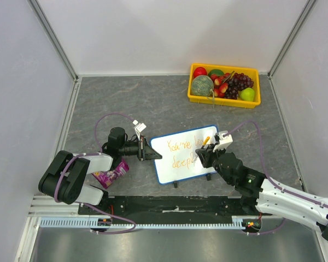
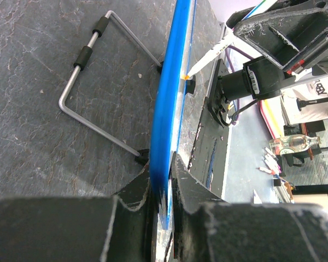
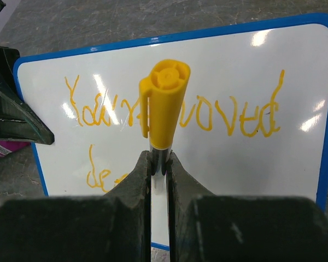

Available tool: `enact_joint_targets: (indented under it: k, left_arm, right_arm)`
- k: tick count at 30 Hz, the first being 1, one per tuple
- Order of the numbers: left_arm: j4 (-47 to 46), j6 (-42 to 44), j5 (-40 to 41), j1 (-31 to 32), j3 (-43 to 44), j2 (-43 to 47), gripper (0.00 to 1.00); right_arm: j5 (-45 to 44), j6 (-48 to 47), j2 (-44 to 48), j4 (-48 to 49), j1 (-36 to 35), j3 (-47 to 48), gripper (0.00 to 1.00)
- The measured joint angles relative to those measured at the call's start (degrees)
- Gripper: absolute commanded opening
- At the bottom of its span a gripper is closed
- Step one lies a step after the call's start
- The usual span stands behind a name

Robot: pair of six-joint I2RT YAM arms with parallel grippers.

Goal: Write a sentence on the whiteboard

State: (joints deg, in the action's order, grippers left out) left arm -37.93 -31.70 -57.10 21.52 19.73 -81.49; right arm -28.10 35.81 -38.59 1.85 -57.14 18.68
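Observation:
The whiteboard point(image 1: 187, 154), white with a blue frame, stands tilted on its feet in the middle of the table. My left gripper point(image 1: 151, 155) is shut on its left edge; the left wrist view shows the blue frame point(image 2: 172, 109) edge-on between the jaws. The sentence point(image 3: 224, 112) is orange lettering: a full top line and "deep" with a further stroke on the second line point(image 3: 101, 176). My right gripper point(image 1: 205, 154) is shut on an orange-capped marker point(image 3: 163, 103), its tip point(image 2: 187, 76) at the board by the second line. The marker hides part of the lettering.
A yellow tray point(image 1: 224, 86) of toy fruit sits at the back right. A purple packet point(image 1: 111, 176) lies by the left arm. The board's wire stand point(image 2: 93, 82) rests on the table behind it. White walls enclose the table.

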Motion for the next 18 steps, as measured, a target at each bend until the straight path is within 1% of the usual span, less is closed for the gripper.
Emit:
enact_joint_targets:
  k: [18]
  left_arm:
    - [0.0,0.0,0.0,0.0,0.0,0.0,0.02]
  right_arm:
    - [-3.3,-2.5,-0.1,-2.0,0.2,3.8,0.00]
